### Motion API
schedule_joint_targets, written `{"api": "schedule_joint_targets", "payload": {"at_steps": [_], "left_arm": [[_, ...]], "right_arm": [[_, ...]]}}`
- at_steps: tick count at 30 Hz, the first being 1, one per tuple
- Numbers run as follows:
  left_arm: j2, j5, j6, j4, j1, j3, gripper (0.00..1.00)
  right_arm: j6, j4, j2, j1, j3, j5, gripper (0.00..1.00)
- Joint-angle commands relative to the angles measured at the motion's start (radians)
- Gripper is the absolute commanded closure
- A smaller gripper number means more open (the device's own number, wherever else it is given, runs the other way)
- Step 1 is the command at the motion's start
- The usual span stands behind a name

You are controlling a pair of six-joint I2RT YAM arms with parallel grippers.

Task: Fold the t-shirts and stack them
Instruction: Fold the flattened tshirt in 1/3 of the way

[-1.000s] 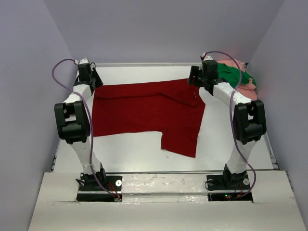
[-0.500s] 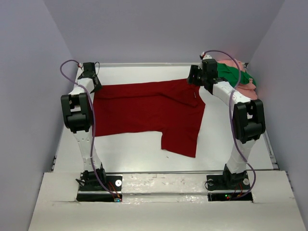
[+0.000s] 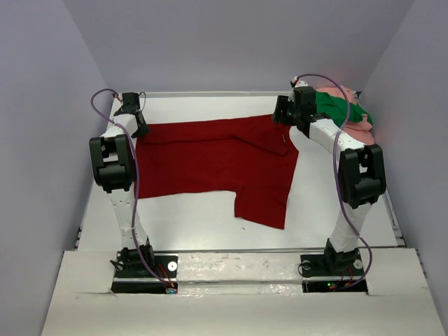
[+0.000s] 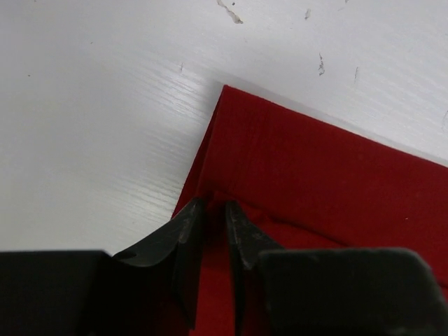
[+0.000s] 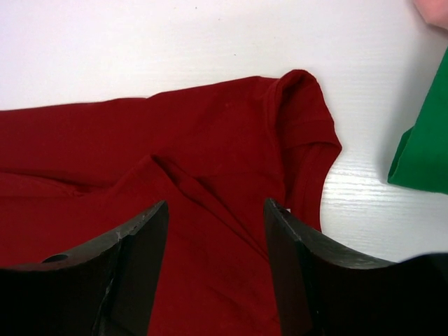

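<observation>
The dark red t-shirt (image 3: pixel 210 157) lies spread across the white table, with one part hanging toward the near side at the right. My left gripper (image 3: pixel 138 126) is at its far left corner. In the left wrist view the jaws (image 4: pixel 212 204) are slightly open over the red cloth (image 4: pixel 315 175). My right gripper (image 3: pixel 283 119) is open over the shirt's far right corner, its jaws (image 5: pixel 215 203) straddling a crease of the red cloth (image 5: pixel 175 140) beside the sleeve. The bright green t-shirt (image 3: pixel 336 108) and the salmon pink t-shirt (image 3: pixel 360 126) lie bunched at the far right.
The green shirt's edge (image 5: pixel 423 147) and a bit of the pink shirt (image 5: pixel 434 10) show just right of my right gripper. Grey walls close in the table on the left, back and right. Bare white table (image 3: pixel 189 210) lies in front of the red shirt.
My left arm has reached farther toward the far left corner of the red shirt, and its gripper now sits at the shirt's corner. The right arm and the shirts have not visibly moved.
</observation>
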Motion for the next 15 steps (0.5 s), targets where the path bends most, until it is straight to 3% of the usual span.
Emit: {"api": "schedule_joint_targets", "payload": {"at_steps": [1,2,10,15], "left_arm": [[-0.023,0.021,0.018,-0.011,0.002,0.013,0.73],[-0.031,0.013,0.02,-0.008,0.002,0.004,0.78],[-0.114,-0.008,0.038,0.013,0.001,-0.081,0.92],[-0.148,0.007,0.055,0.03,0.001,-0.114,0.96]], "right_arm": [[-0.009,0.028,-0.018,0.007,-0.001,-0.005,0.39],[-0.009,0.031,-0.017,0.007,0.0,-0.01,0.39],[-0.005,0.034,-0.004,0.007,0.0,-0.025,0.39],[-0.002,0.034,-0.004,0.007,-0.003,-0.036,0.39]]}}
